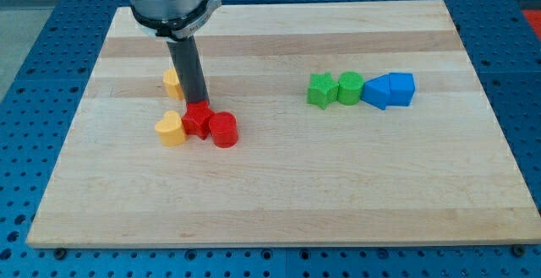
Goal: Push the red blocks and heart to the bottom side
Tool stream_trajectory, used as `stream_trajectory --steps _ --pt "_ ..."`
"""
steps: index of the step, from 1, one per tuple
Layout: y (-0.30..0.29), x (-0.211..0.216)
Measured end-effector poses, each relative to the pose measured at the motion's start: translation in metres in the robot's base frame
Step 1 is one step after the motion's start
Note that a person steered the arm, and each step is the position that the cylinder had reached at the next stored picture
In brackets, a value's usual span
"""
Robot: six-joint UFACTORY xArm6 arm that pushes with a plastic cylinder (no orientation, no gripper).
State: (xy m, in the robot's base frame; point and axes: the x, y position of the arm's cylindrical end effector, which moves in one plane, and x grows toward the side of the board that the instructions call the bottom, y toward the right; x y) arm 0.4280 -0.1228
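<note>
My tip stands at the left of the board, right against the top side of a red star-like block. A red cylinder touches that block on its right. A yellow heart lies just left of the red star-like block, touching it. A second yellow block sits left of the rod, partly hidden behind it; its shape is unclear. The three lower blocks form a tight cluster below my tip.
At the view's right, a row stands close together: a green star, a green cylinder and two blue blocks. The wooden board lies on a blue perforated table.
</note>
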Motion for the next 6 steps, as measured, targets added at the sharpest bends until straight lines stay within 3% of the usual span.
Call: stream_trajectory --steps 6 --pt "0.028 0.0"
